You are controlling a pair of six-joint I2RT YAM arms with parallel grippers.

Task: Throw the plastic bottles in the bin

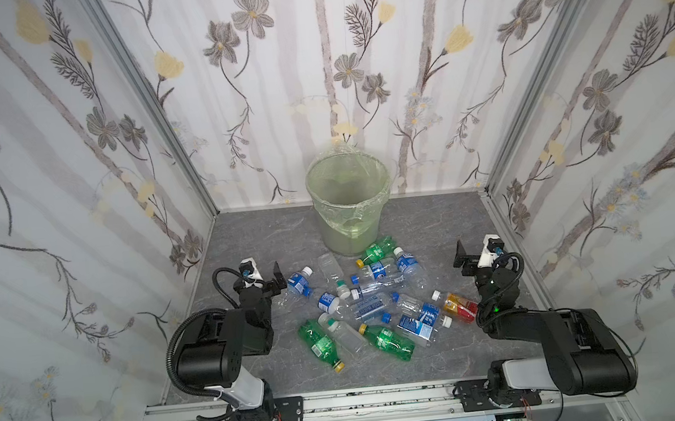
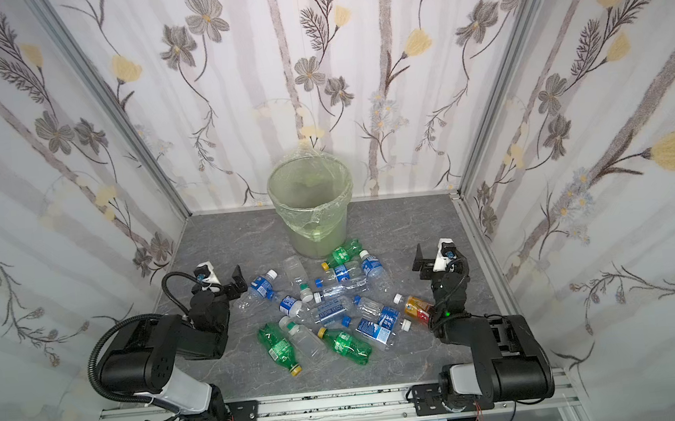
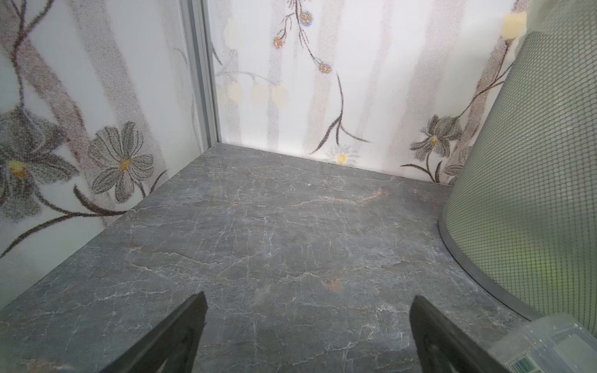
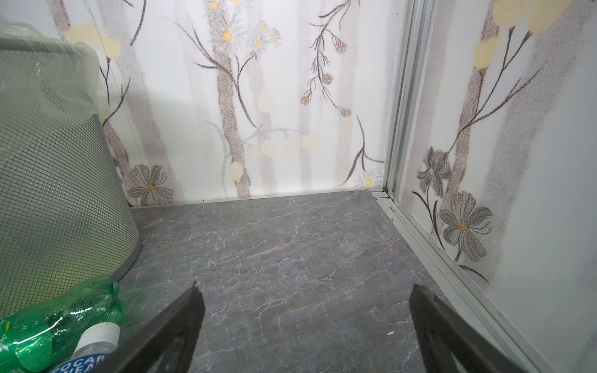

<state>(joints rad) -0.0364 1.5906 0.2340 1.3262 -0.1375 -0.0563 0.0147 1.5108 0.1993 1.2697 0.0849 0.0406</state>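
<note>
Grey tabletop [image 3: 258, 242] runs open to the walls [image 3: 323, 97] before left hand [image 3: 308, 300] and right hand [image 4: 305, 290], both released.

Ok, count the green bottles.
3: one green bottle beside the bin, a second at the pile's near left, a third just right of it. Others may be hidden.

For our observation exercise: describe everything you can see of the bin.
The bin is a round, pale, see-through bucket with mesh-patterned walls, narrowing toward its base. A light-green bag lines it and folds over the rim. It stands upright at the back of the grey table, apparently empty; a green bottle lies at its foot.
</note>
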